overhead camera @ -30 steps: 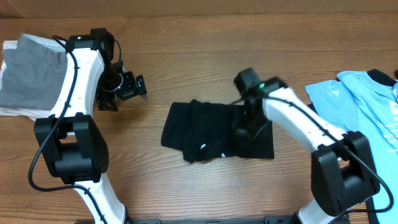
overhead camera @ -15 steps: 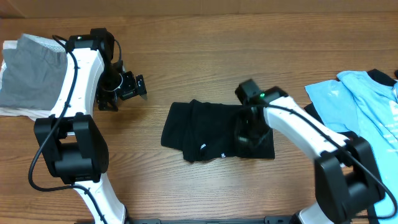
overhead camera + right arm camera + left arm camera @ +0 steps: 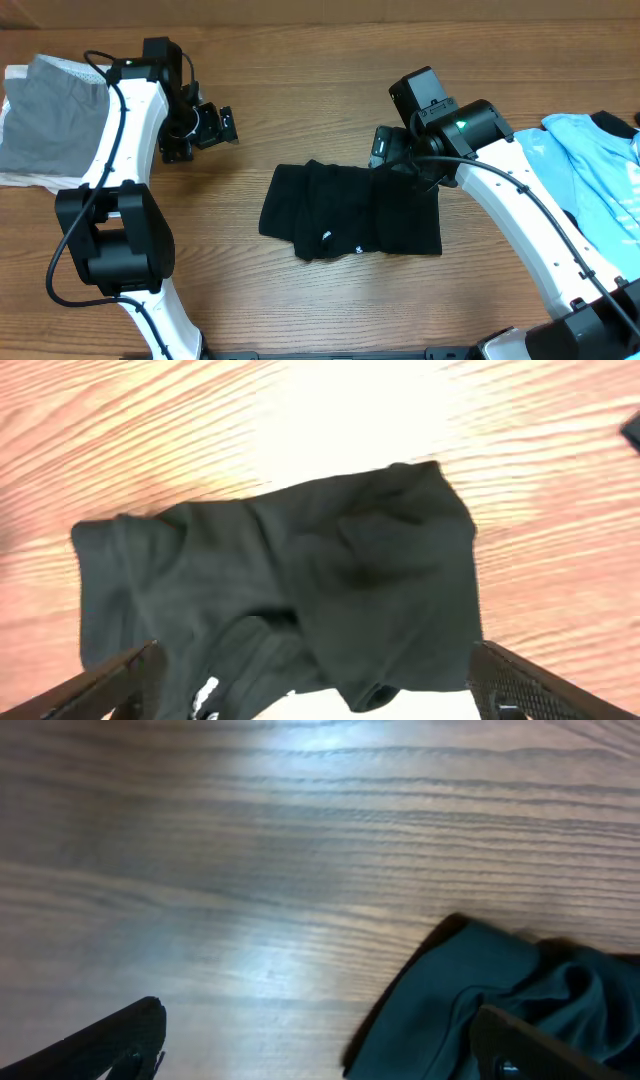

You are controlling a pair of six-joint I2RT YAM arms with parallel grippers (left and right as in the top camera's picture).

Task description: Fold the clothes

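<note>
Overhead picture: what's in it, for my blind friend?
A crumpled black shirt lies on a wooden table. The right end effector hovers open by its top right edge; the left end effector is open, away to the left. A light blue shirt lies far right, grey clothes far left.

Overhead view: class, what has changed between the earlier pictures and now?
The right hand let go of the black shirt, opened, and lifted up and back off it. The black shirt stayed folded in place; the left hand, open, barely shifted; the blue shirt stayed.
</note>
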